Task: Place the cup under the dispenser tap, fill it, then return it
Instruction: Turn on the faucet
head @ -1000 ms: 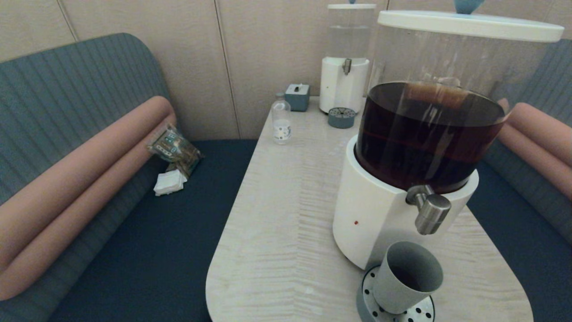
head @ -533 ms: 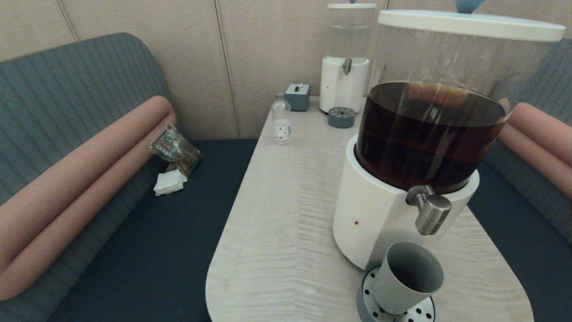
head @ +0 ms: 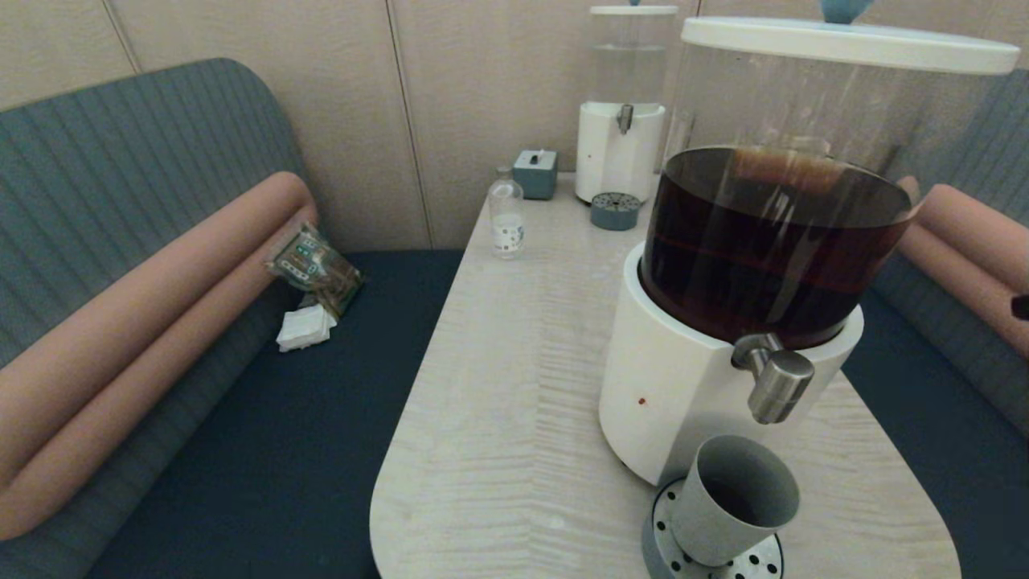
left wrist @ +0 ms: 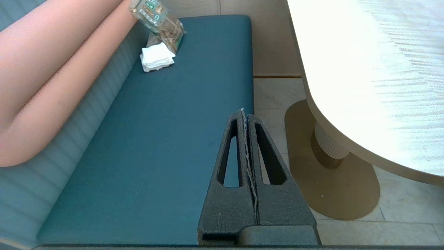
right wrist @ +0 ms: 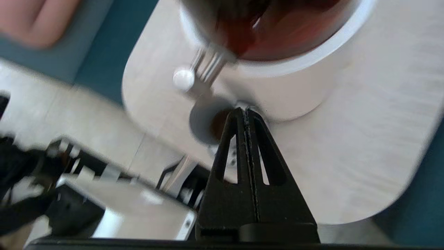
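Note:
The grey cup (head: 735, 498) stands on the perforated drip tray (head: 663, 547), right under the steel dispenser tap (head: 776, 378) of the big white-based dispenser (head: 667, 394) with its dark brown tank. In the right wrist view the cup (right wrist: 203, 121) shows a brown patch inside, below the tap (right wrist: 201, 67). My right gripper (right wrist: 245, 111) is shut and empty. It hovers off the table's right side, apart from the cup, and only a dark tip (head: 1021, 307) reaches the head view. My left gripper (left wrist: 245, 113) is shut over the blue bench seat, left of the table.
At the far end of the table (head: 514, 418) stand a smaller clear-tank dispenser (head: 619, 121), its grey drip tray (head: 615, 211), a grey box (head: 534, 173) and a glass bottle (head: 506, 217). A snack packet (head: 313, 265) and a napkin (head: 305, 328) lie on the left bench.
A dark tip of my right gripper has come into the head view at the right edge. Cup, tap and dispenser have not moved.

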Controlling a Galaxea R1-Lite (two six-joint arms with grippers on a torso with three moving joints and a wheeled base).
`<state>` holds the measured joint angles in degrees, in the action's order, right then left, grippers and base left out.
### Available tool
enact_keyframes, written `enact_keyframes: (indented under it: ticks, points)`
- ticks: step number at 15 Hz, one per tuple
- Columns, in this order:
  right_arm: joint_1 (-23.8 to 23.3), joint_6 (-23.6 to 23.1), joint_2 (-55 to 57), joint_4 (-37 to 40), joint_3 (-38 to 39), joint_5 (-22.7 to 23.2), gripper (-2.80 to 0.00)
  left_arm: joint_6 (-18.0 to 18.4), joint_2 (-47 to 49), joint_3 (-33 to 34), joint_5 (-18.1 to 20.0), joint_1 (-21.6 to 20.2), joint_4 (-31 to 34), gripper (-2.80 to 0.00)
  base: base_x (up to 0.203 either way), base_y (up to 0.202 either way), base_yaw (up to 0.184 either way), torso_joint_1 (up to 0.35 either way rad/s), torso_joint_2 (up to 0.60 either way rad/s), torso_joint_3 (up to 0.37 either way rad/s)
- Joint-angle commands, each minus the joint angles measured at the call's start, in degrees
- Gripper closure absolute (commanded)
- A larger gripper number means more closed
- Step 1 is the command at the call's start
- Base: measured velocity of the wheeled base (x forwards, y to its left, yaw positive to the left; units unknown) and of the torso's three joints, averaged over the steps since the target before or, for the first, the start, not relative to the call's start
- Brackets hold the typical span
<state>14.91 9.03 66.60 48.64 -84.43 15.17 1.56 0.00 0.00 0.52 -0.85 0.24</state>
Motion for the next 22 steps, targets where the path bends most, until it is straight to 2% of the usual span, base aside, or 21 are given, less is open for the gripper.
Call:
enact_keyframes:
  ticks: [1, 6, 8, 10, 22]
  points:
    - [1.1, -0.4, 0.8, -0.1, 3.0, 1.6, 0.0, 0.0, 0.1, 0.0, 0.0, 0.0, 0.0, 0.0, 0.0, 0.0, 0.0, 0.0, 0.0, 0.0]
    - [5.1, -1.8, 3.0, -0.7, 5.1, 2.9, 0.0, 0.0, 0.1, 0.0, 0.0, 0.0, 0.0, 0.0, 0.0, 0.0, 0.0, 0.0, 0.0, 0.0]
    - [6.0, -2.0, 3.6, -3.9, 6.6, 2.9, 0.0, 0.0, 0.1, 0.0, 0.0, 0.0, 0.0, 0.0, 0.0, 0.0, 0.0, 0.0, 0.0, 0.0]
    - [6.2, -2.6, 4.1, -8.8, 9.3, 2.8, 0.0, 0.0, 0.1, 0.0, 0.0, 0.0, 0.0, 0.0, 0.0, 0.0, 0.0, 0.0, 0.0, 0.0]
    - [7.2, -2.7, 10.1, -13.3, 9.4, 2.8, 0.0, 0.0, 0.1, 0.0, 0.0, 0.0, 0.0, 0.0, 0.0, 0.0, 0.0, 0.0, 0.0, 0.0]
